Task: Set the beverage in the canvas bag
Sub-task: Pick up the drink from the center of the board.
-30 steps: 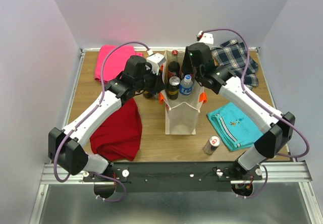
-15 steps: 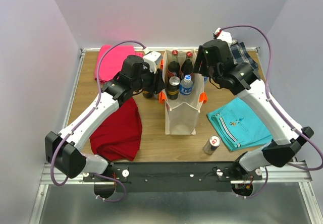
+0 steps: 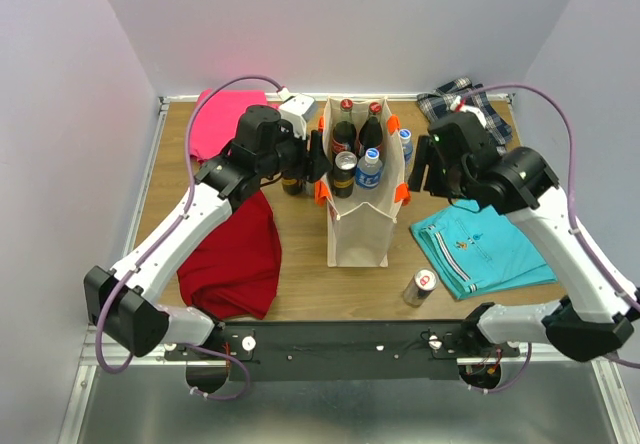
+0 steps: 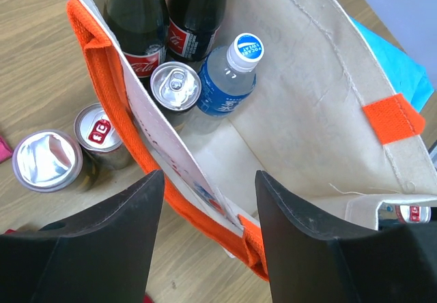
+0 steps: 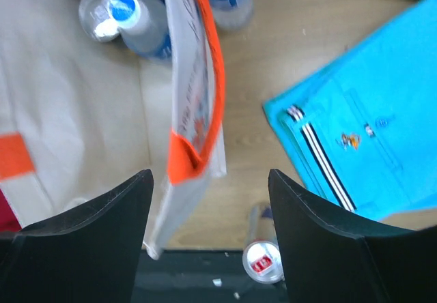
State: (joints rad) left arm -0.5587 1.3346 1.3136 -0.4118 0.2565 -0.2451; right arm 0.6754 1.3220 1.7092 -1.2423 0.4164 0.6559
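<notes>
**Surroundings.** The canvas bag [image 3: 358, 234] stands upright at the middle of the wooden table [image 3: 300, 299], mouth open, with orange straps on its walls. Four drinks stand inside it at the far end: two cola bottles [image 4: 140, 23], a silver-topped can [image 4: 175, 87] and a blue-capped water bottle [image 4: 229, 81], all close together. Two loose cans [image 4: 101, 131] stand on the table just outside the bag's left wall. A second water bottle [image 3: 405, 144] stands just outside the right wall. A single can [image 3: 422, 286] stands near the front edge, beside the teal cloth [image 3: 480, 249]. A red cloth [image 3: 235, 254] lies left of the bag, a pink cloth [image 3: 220, 119] lies at the far left, and a plaid cloth [image 3: 465, 99] lies at the far right.

**Obstructions.** The loose cans sit close under the left arm. The bag walls rise between each gripper and the drinks inside.

**Left gripper** [image 4: 208, 177]. It is positioned over the bag's left rim. The fingers are spread wide and hold nothing. The left wall and its orange strap run between them. Whether the strap's lower end touches a finger cannot be told.

**Right gripper** [image 5: 209, 175]. It is positioned to the right of the bag. The fingers are spread wide and hold nothing. The right wall stands to the left of them, clear of both.
</notes>
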